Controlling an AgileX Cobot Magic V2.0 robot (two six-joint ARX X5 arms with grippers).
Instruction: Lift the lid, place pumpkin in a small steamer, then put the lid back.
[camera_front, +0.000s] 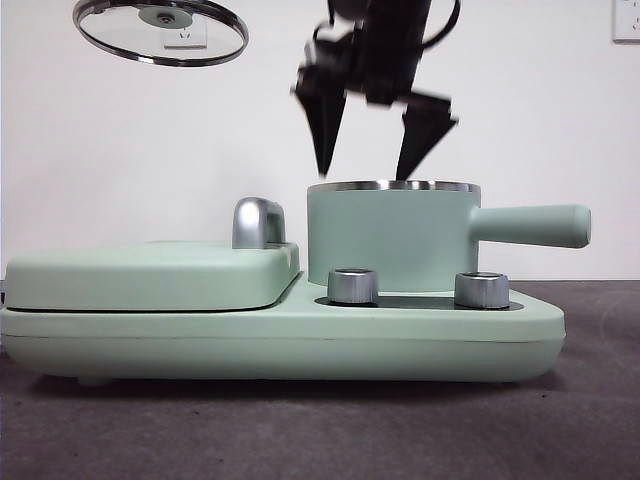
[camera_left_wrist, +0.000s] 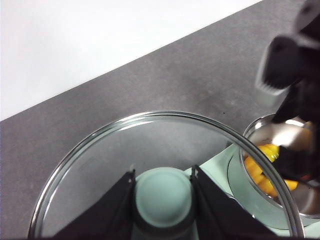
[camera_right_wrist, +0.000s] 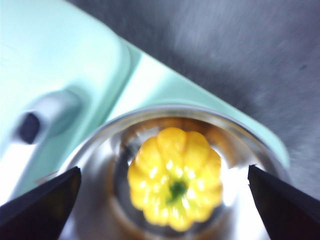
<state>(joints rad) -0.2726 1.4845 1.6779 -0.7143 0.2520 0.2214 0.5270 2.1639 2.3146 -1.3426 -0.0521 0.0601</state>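
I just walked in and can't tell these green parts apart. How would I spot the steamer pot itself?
Start at the wide mint-green base on the table. On its right part, behind two silver knobs, stands the steamer, under the open right gripper. Unlike the flat cover beside it, it is a tall cylinder with a steel rim and a long straight side handle.

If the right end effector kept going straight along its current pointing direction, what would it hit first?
Most likely the pumpkin lying inside the small steamer; the open right end effector points down into the pot. Depth is unclear.
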